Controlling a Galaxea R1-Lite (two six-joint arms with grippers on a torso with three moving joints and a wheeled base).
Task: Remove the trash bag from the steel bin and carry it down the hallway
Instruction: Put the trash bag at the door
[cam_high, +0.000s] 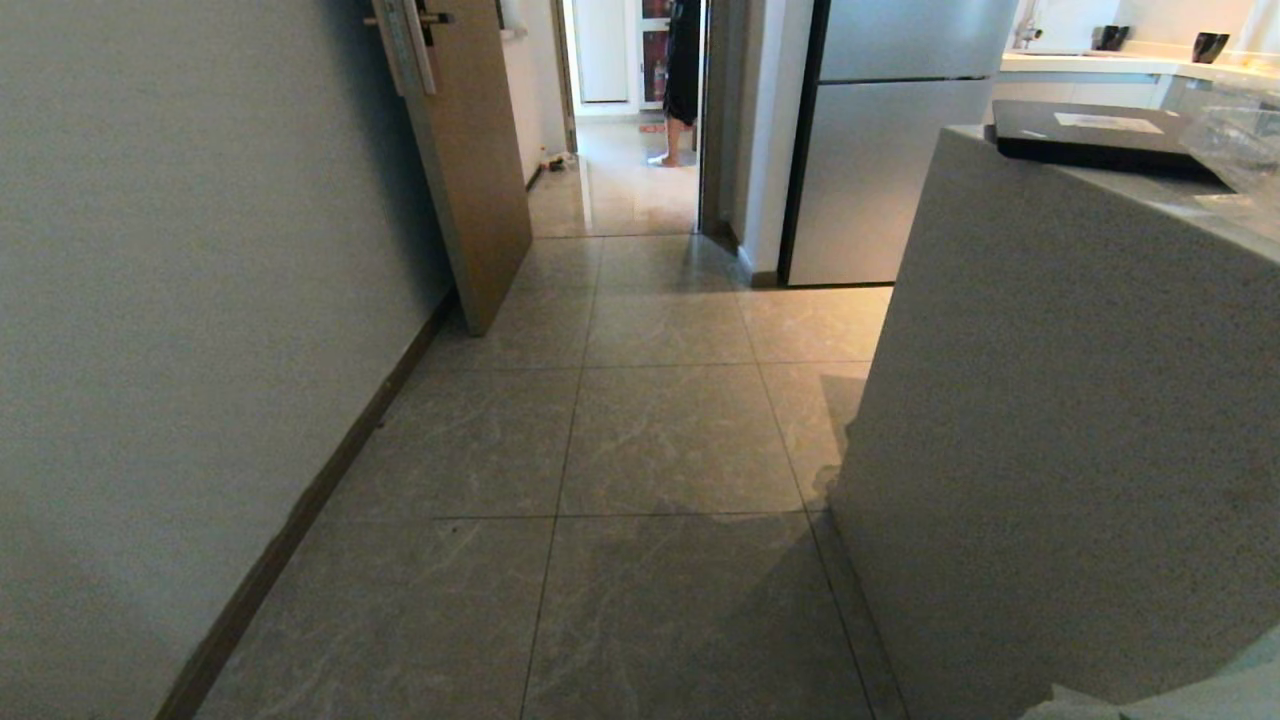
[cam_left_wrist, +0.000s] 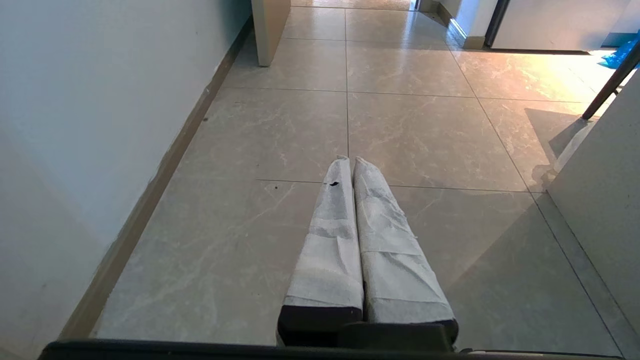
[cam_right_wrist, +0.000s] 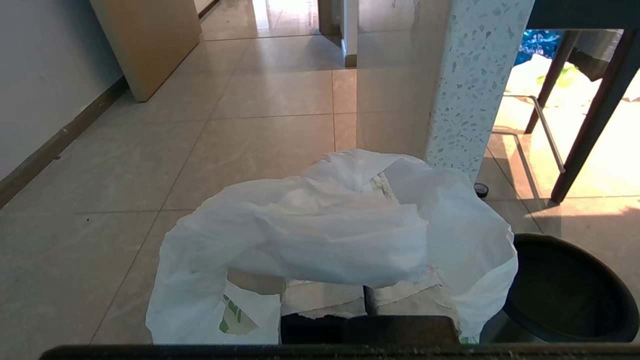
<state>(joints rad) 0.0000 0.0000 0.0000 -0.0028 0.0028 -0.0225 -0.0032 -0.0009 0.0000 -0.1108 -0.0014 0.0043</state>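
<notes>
In the right wrist view the thin white trash bag (cam_right_wrist: 325, 235), with green print low on one side, drapes over my right gripper (cam_right_wrist: 369, 200), which is shut on it. The plastic hides most of the paper-wrapped fingers (cam_right_wrist: 320, 300). Beside the bag, low down, is the steel bin (cam_right_wrist: 565, 292), seen as a dark round opening with a black rim. My left gripper (cam_left_wrist: 350, 162) is shut on nothing, held out over the hallway floor (cam_left_wrist: 270, 135). Neither arm shows in the head view, where a corner of white plastic (cam_high: 1180, 695) shows at the bottom right.
The hallway (cam_high: 670, 440) runs ahead between a white wall (cam_high: 200, 300) on the left and a speckled counter (cam_high: 1060, 400) on the right. A wooden door (cam_high: 470, 150) stands ajar, a steel fridge (cam_high: 890, 150) lies beyond, and a person (cam_high: 680, 80) stands in the far doorway.
</notes>
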